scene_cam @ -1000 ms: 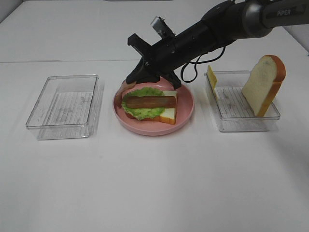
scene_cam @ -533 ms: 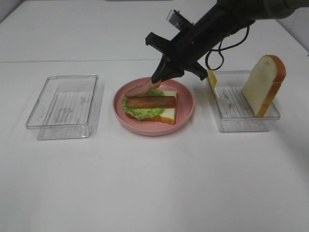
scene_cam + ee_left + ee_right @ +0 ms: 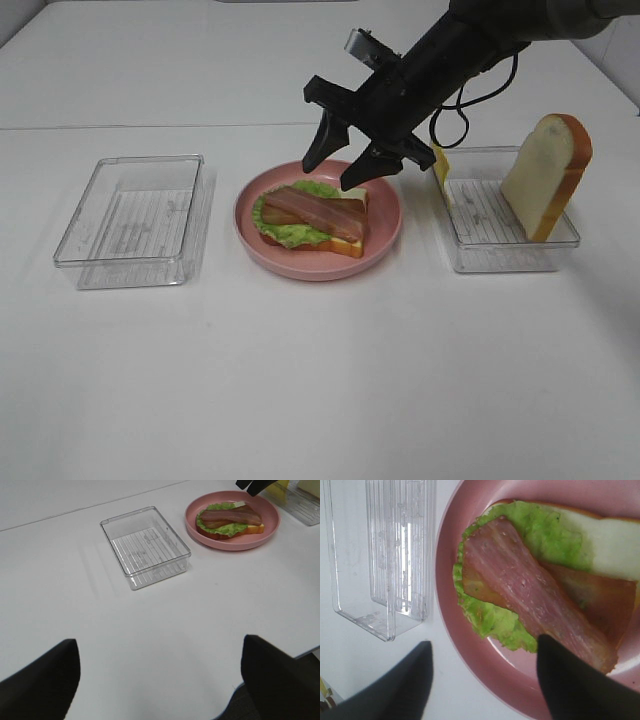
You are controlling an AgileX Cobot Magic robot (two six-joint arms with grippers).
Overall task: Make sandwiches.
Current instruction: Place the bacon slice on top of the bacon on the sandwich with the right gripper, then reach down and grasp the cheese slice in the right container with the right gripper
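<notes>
As two bacon strips are already laid crossed on the lettuce leaf and lower bread slice, directly beneath the right pincer, the stack on the pink plate is judged about half built. The cheese square and the second bread slice are left in the clear tray, right beside the plate. The right pincer is seen spread and empty just above the stack; the left pincer is held wide and empty, well apart from the plate. Half a second earlier the second strip was dangling from clenched jaws; it has since been released across the first.
</notes>
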